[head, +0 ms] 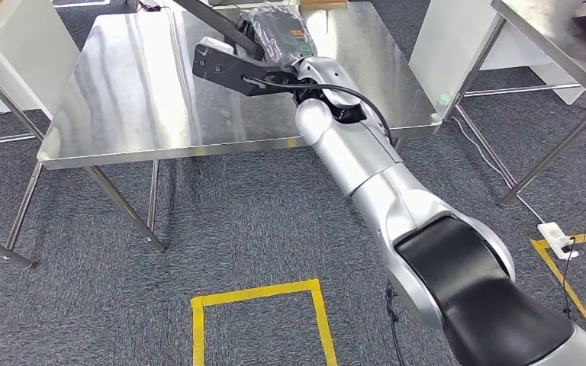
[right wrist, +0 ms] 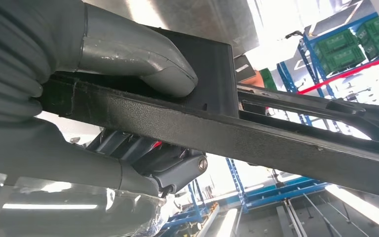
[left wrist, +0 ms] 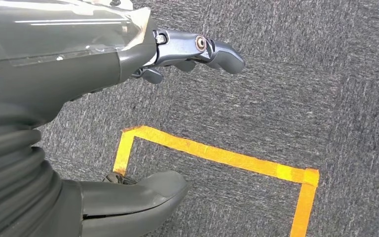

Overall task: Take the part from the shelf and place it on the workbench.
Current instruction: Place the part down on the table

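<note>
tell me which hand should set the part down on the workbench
Right. The right hand already grips the black part above the steel workbench. The left hand hangs open over the carpet and yellow tape, holding nothing.

Floor (head: 259,221) is covered w/ grey speckled carpet. A square outline of yellow tape (head: 259,293) is laid on it in the foreground; a second yellow tape line (head: 572,286) is seen at the right edge, beside a white power strip (head: 558,239) w/ a cable run along the carpet. A stainless worktop (head: 137,91) on angled metal legs is set centre-frame, its sheet brightly lit by overhead light reflections. A second steel table (head: 549,34) is seen top right. White panels (head: 442,46) stand between them. Blue racking (right wrist: 296,54) w/ green crates (right wrist: 348,47) is glimpsed in the right wrist view.
</note>
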You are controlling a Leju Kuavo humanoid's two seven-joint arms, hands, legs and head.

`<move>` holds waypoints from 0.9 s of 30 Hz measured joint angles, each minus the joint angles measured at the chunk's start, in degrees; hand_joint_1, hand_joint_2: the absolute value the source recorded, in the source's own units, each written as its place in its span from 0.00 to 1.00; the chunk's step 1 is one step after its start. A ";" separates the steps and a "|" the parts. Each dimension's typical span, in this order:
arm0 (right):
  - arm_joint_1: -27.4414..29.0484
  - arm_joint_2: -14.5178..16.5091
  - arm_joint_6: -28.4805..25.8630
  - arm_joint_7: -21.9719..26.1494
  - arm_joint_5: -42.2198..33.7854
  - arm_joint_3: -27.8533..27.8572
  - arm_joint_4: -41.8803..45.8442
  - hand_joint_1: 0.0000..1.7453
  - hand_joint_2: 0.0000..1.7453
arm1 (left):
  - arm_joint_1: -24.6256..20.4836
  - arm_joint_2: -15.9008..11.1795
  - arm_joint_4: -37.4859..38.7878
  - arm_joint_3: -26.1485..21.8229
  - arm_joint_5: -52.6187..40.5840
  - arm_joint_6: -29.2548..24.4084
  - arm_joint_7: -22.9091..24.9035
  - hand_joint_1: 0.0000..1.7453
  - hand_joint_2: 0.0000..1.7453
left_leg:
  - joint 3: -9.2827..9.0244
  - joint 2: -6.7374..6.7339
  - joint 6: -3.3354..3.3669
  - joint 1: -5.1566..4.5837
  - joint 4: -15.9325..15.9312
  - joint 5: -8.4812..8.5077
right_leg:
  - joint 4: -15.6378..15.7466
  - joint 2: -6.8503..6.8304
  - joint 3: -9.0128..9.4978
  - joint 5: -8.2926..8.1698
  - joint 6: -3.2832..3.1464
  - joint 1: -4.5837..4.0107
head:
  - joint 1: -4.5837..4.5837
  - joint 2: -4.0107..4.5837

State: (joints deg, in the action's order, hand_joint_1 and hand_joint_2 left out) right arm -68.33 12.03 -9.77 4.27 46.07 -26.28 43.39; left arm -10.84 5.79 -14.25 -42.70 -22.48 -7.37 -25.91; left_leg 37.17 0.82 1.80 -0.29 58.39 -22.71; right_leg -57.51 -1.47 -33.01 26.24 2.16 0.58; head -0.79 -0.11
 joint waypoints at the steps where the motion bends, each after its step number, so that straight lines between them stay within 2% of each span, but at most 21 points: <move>1: 0.00 -0.01 -0.12 0.14 -0.06 0.02 -0.08 1.00 1.00 | -0.01 0.00 0.00 0.01 -0.04 -0.01 0.06 0.00 1.00 | 0.00 0.00 0.00 0.00 0.00 0.00 | 0.00 0.00 0.00 0.00 0.00 0.00 | -0.01 0.00; 14: -0.51 -0.82 -0.79 0.84 0.04 0.33 -1.02 1.00 1.00 | -0.21 0.02 0.09 0.46 -1.73 -0.87 0.22 0.00 1.00 | 0.00 0.00 0.00 -0.01 0.00 0.00 | 0.00 0.00 -0.01 0.00 0.00 0.00 | 0.00 0.00; 24: -1.89 -6.21 1.40 2.19 -2.49 1.78 1.28 1.00 1.00 | 0.57 -0.09 0.31 0.44 -0.87 -0.86 0.52 0.00 1.00 | -0.01 -0.02 0.01 -0.06 0.01 0.00 | 0.01 0.01 0.01 -0.02 0.01 0.00 | 0.00 0.00; 27: -1.09 -8.68 1.49 3.25 -4.78 2.25 3.11 1.00 1.00 | 0.91 -0.10 0.34 0.45 -0.89 -0.36 0.33 0.00 1.00 | -0.01 0.09 0.01 -0.04 0.02 0.01 | 0.03 -0.11 0.02 -0.01 0.00 0.02 | 0.00 0.00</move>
State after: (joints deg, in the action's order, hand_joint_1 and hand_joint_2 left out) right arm -69.42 3.35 -8.28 7.53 41.29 -24.03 46.49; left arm -9.92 5.69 -13.91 -42.25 -23.37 -7.73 -25.58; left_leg 37.16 0.90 1.81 -0.33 58.40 -22.70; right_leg -57.48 -1.58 -32.99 26.23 2.17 0.60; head -0.79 -0.11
